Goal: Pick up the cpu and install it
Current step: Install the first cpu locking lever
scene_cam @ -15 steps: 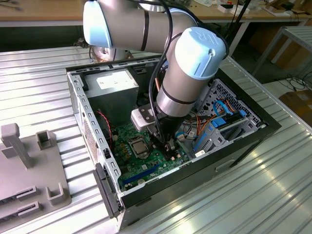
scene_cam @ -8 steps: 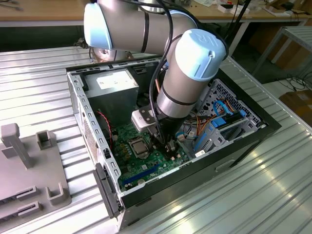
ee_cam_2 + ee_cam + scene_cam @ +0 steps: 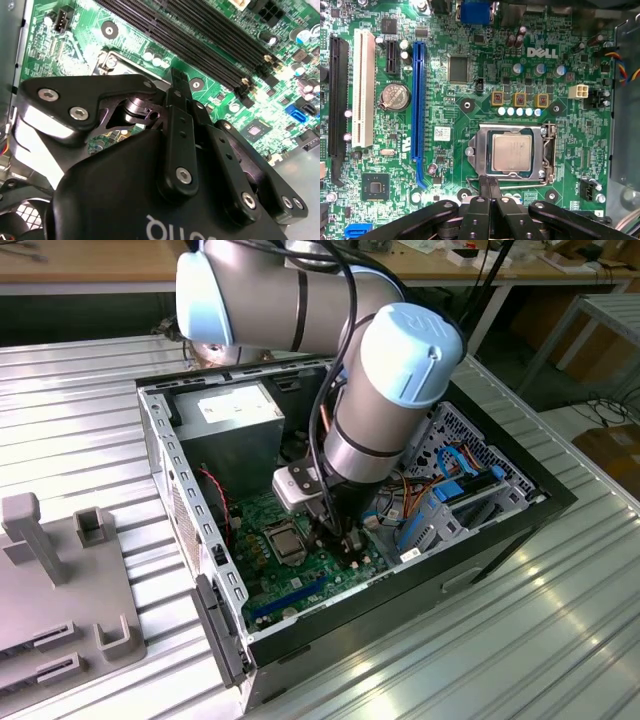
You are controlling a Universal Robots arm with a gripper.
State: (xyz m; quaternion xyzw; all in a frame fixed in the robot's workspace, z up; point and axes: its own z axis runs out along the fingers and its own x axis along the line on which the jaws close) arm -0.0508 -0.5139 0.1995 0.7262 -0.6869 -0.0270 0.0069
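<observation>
Silver-grey metal catches my eye first: the cpu [image 3: 513, 153] lies flat in its socket [image 3: 512, 154] on the green motherboard [image 3: 470, 125], a small square with a dull brushed top, boxed in by the socket's steel frame, and from what I see it looks already seated. My gripper [image 3: 489, 184] sits just beside the socket's edge, its two slim black fingers [image 3: 493, 192] pressed together with nothing between them, so it is clenched and empty. In the exterior view the gripper [image 3: 342, 536] is down inside the open computer case [image 3: 200, 570], just to that view's right of the cpu [image 3: 283, 537]. My worry is the narrow margin: the fingertips hang right by the socket's thin wire lever [image 3: 520, 184], and a small drift sideways could snag it or scrape the chip's lid. I judge the board as stiff but fragile, studded with round capacitors [image 3: 520, 111], a shiny coin battery [image 3: 393, 96] and long plastic slots, one blue slot [image 3: 418, 100] and one white slot [image 3: 363, 90], all easy to knock. The bundled cables [image 3: 455, 475] at the exterior view's right are soft and loose, and the arm's wrist could drag them. The case walls are thin sheet metal with sharp folded edges, close around the arm, leaving little room for a tilted approach.
</observation>
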